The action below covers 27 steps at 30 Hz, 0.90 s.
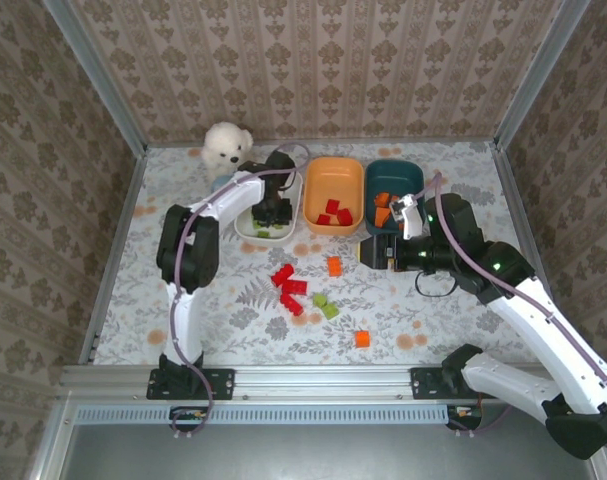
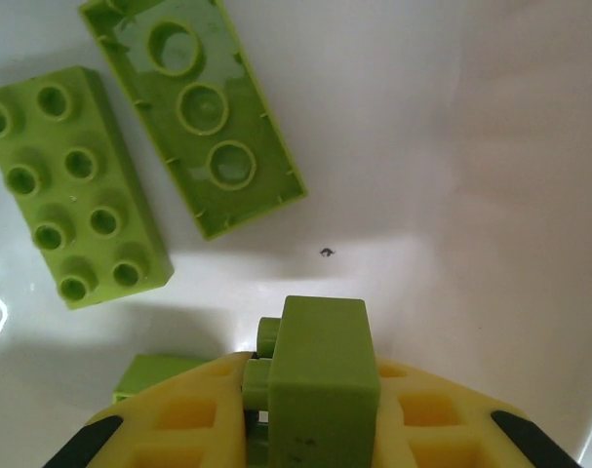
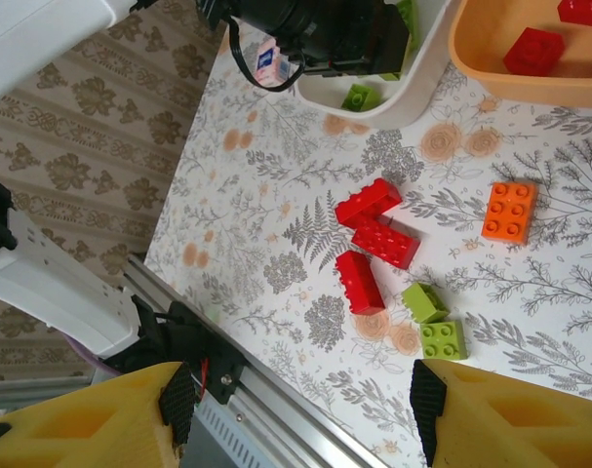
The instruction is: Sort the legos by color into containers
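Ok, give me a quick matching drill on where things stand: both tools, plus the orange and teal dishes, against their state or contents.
1. orange dish
2. dark teal dish
3. left tool
4. right tool

A. open, holding nothing
B. red bricks inside
C. shut on a green brick over the white dish
D. orange bricks inside

Pairs: 1-B, 2-D, 3-C, 4-A

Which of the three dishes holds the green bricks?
The white dish, leftmost: green bricks lie in it and the left gripper holds a green brick. The orange dish has red ones, the teal dish orange ones.
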Each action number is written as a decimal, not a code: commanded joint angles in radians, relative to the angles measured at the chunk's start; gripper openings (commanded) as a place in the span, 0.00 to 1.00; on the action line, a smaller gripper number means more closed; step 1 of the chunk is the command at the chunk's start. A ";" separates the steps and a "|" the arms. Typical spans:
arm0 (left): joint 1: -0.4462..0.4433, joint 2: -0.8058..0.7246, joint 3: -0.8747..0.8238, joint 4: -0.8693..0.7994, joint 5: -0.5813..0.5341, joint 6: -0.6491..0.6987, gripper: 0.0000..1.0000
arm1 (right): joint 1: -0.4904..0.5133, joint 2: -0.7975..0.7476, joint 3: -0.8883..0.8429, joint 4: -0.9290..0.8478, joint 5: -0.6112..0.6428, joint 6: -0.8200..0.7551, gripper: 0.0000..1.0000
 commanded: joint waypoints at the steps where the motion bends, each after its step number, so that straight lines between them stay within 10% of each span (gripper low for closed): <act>1: 0.002 0.022 0.054 -0.040 0.025 0.027 0.19 | 0.005 0.009 -0.012 0.032 -0.018 -0.011 0.64; 27: -0.008 -0.136 0.117 -0.066 0.006 -0.023 0.54 | 0.021 0.103 0.097 -0.102 0.080 -0.134 0.65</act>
